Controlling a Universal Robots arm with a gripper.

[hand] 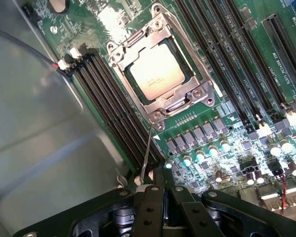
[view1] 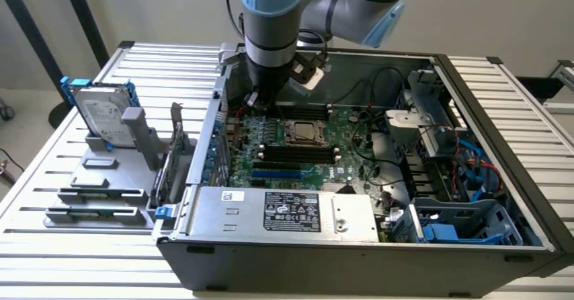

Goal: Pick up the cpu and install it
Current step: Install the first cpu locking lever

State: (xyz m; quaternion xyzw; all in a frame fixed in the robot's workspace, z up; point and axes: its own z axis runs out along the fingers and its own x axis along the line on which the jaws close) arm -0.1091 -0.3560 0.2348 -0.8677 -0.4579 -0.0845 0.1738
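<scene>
The cpu (hand: 155, 74) is a flat silver-grey square lying inside its socket on the green motherboard (hand: 246, 74), with the metal socket frame (hand: 138, 47) around it. In the exterior view the cpu (view1: 300, 132) sits mid-board inside the open computer case (view1: 359, 263). My gripper (hand: 158, 195) is shut, its black fingers pressed together a short way above the board beside the socket. The thin socket lever (hand: 147, 148) runs from the frame's corner to just beside my fingertips; I cannot tell if they touch it. My gripper (view1: 255, 102) hangs at the board's back corner, on the exterior view's left.
Black memory slots (hand: 113, 103) flank the socket. A power supply (view1: 278, 209) lies at the case front, a blue drive cage (view1: 458, 226) and cables on the exterior view's right. Outside the case, a hard drive with blue rails (view1: 103, 115) stands on grey holder blocks (view1: 99, 192).
</scene>
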